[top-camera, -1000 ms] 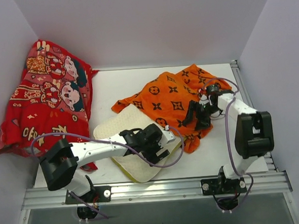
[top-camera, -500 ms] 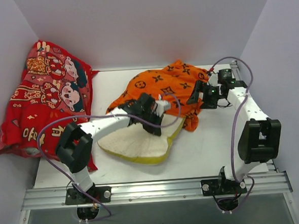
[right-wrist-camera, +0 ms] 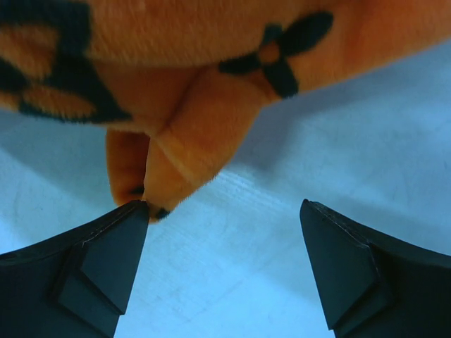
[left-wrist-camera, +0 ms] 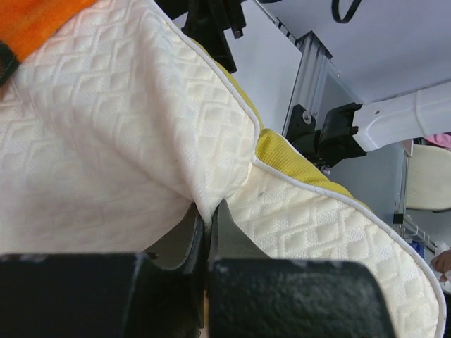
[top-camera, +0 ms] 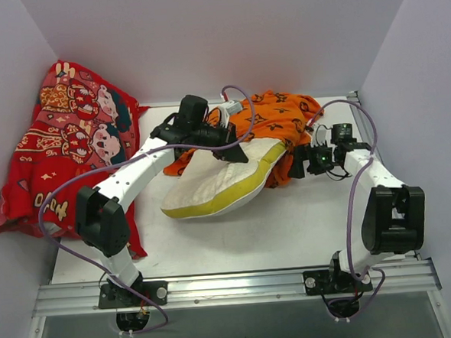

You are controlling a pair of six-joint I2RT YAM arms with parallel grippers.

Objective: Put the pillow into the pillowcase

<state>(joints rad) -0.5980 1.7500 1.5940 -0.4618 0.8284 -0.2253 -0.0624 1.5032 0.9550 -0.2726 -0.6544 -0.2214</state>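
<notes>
The cream-white quilted pillow (top-camera: 222, 183) lies tilted at mid-table, its yellow-green band along the near edge. My left gripper (top-camera: 232, 147) is shut on a fold of its upper face; the left wrist view shows the pillow (left-wrist-camera: 106, 141) pinched between the closed jaws of that gripper (left-wrist-camera: 208, 220). The orange pillowcase (top-camera: 277, 116) with black motifs is bunched behind and to the right of the pillow, and partly under it. My right gripper (top-camera: 293, 165) stands open low over the table at the case's right corner. In the right wrist view the right gripper (right-wrist-camera: 224, 205) holds nothing; its left fingertip (right-wrist-camera: 134, 218) touches a hanging corner of the pillowcase (right-wrist-camera: 204, 141).
A red cartoon-printed cloth (top-camera: 71, 148) is heaped against the left wall. Walls close the table on three sides. An aluminium rail (top-camera: 357, 107) runs along the right edge and another (top-camera: 233, 287) along the front, by the arm bases.
My left gripper shut on the pillow, then lifted and carried it back toward the pillowcase. The right gripper opened wider. The pillowcase is now bunched further back.
</notes>
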